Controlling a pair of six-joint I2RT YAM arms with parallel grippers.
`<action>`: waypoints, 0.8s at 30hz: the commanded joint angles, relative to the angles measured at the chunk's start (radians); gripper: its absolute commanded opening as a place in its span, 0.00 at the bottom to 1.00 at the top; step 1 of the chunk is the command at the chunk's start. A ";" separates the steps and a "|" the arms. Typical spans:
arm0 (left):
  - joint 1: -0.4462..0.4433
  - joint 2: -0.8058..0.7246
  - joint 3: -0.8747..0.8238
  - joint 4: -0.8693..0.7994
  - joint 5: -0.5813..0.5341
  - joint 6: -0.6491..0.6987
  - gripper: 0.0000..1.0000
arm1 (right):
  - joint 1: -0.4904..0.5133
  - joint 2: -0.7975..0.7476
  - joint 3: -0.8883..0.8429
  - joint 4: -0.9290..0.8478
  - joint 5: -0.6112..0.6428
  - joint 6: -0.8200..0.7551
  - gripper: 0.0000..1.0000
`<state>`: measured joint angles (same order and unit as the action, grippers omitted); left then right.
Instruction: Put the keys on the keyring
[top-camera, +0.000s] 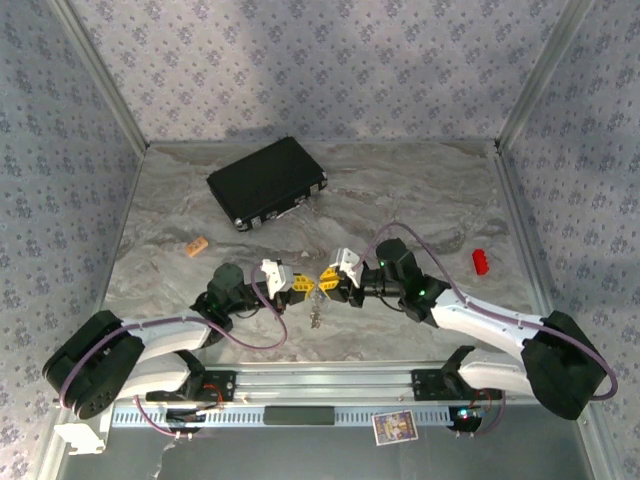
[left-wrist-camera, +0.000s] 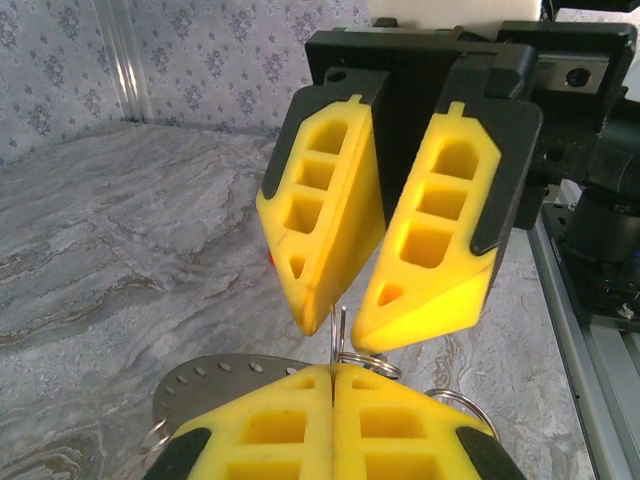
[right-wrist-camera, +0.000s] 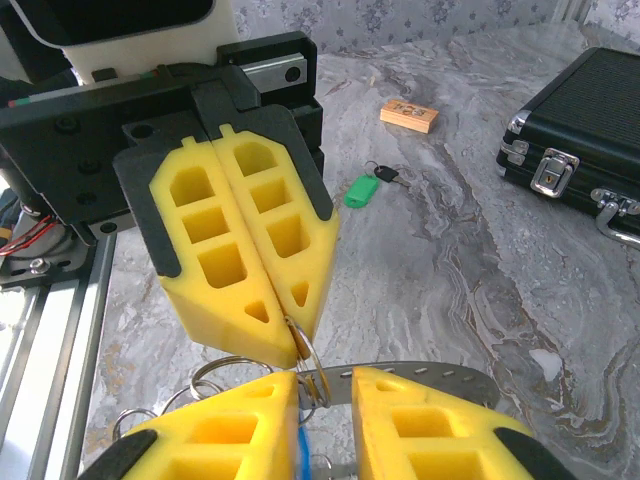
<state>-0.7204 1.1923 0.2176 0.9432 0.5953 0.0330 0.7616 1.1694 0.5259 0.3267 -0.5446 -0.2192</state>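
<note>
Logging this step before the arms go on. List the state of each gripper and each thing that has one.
left gripper: shut, pinching a wire loop.
right gripper: open, tips flanking that loop.
keyring: at the fingertips of both grippers, green key not on it.
green key: lying loose on the table, apart from the keyring.
black case: closed, lying flat on the table.

Keyring (right-wrist-camera: 420, 374): flat grey perforated metal with wire loops attached, pinched aloft by left gripper (right-wrist-camera: 290, 346). Green-tagged key (right-wrist-camera: 364, 189): flat on marble, well apart. Blue tag (right-wrist-camera: 300, 455): a sliver showing just beside keyring.
</note>
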 joint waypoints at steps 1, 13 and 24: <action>-0.006 -0.002 0.011 0.055 0.034 0.005 0.00 | 0.007 0.006 0.038 -0.005 0.005 -0.017 0.18; -0.007 -0.008 0.014 0.052 0.022 0.004 0.00 | 0.009 0.035 0.070 -0.027 -0.081 -0.038 0.03; -0.009 -0.097 0.098 -0.307 -0.029 0.116 0.22 | 0.017 0.045 0.267 -0.470 -0.046 -0.260 0.00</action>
<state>-0.7212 1.1309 0.2665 0.7628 0.5705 0.0856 0.7696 1.2037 0.7113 0.0193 -0.5907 -0.3782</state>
